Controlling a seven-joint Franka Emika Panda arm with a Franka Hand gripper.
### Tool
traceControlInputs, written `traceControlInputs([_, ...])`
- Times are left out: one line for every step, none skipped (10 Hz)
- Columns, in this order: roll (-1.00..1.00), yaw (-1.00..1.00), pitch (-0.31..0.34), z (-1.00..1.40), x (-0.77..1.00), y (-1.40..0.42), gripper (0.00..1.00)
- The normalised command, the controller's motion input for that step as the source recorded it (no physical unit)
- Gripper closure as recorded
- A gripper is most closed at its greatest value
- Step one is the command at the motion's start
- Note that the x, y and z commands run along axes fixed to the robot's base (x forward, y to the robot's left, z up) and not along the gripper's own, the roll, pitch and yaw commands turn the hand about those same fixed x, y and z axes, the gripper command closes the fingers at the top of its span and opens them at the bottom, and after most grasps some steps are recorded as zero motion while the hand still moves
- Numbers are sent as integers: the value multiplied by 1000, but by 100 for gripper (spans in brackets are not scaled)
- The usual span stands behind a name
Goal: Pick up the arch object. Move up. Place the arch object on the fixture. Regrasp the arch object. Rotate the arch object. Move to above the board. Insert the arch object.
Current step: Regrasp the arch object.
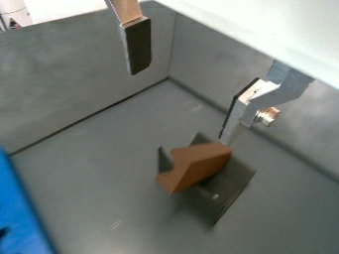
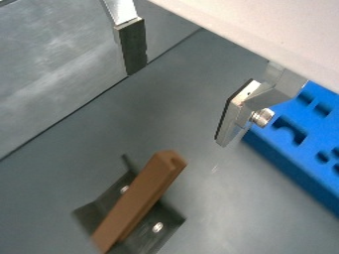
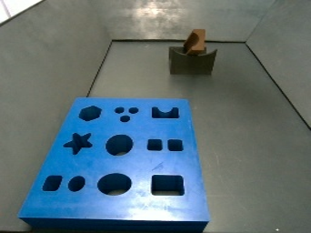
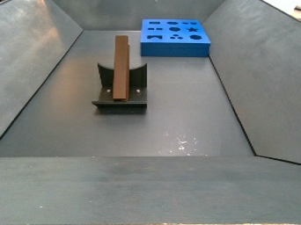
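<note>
The arch object (image 4: 121, 64) looks matte, an even orange-brown with a smooth, dull, plastic-like face. Under it the fixture (image 4: 121, 98) is dark and matte, with small shiny screw heads showing in a wrist view. The gripper (image 2: 185, 84) hangs above the floor, apart from both, jaws spread with nothing between them: its fingers (image 2: 241, 115) are flat brushed silver metal, the pads (image 1: 138, 46) dull and dark. The board (image 3: 122, 159) is smooth blue plastic with a soft sheen. The grey floor (image 4: 165, 132) is smooth, with faint glare.
</note>
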Motion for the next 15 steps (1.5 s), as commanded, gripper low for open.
traceControlInputs([1000,34,45,-4,28,-23,0])
traceControlInputs([1000,37,53,-5,42,-26,0])
traceControlInputs([1000,42,67,-7,57,-31,0])
traceControlInputs([1000,45,77,-8,65,-32,0])
traceControlInputs([1000,53,97,-7,83,-35,0])
traceControlInputs([1000,61,116,-3,94,-39,0])
traceControlInputs([1000,77,144,-7,107,-44,0])
traceControlInputs([1000,93,168,-9,115,-46,0])
traceControlInputs([1000,116,193,-10,118,-50,0])
traceControlInputs([1000,148,219,-9,118,-52,0])
traceControlInputs([981,208,250,-12,119,-54,0])
traceControlInputs([799,229,228,-14,124,-56,0])
traceControlInputs([680,243,207,-12,129,-59,0])
traceControlInputs([386,266,147,-16,145,-62,0])
traceControlInputs([279,273,123,-12,154,-58,0])
